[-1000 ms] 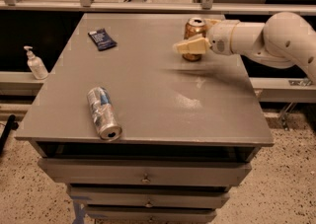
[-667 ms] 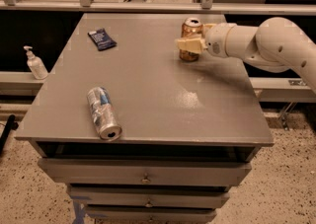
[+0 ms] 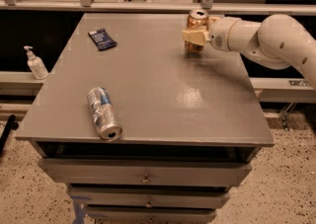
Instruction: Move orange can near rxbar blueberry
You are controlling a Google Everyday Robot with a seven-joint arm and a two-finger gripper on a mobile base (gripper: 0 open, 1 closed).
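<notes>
gripper [image 3: 191, 36]: over the back right part of the table [image 3: 173, 94], reaching in from the right; cream fingers clamped around the middle of the orange can [image 3: 198, 19]
arm [image 3: 266, 38]: white, comes in across the right table edge, above the surface
orange can: upright in the grip, near the back edge and in from the right edge; can't tell if its base touches the tabletop
rxbar blueberry [image 3: 102, 39]: flat on the table, back left, well apart from the orange can, slightly skewed to the table edges
path between: bare grey tabletop all the way from orange can to rxbar blueberry along the back
silver-and-blue can [image 3: 103, 113]: on its side, front left, open end just beside the front edge; well apart from both task items
centre and right front: open surface
pump bottle [image 3: 34, 63]: off the table, on the lower ledge to the left
drawers [image 3: 145, 176]: stacked below the front edge
</notes>
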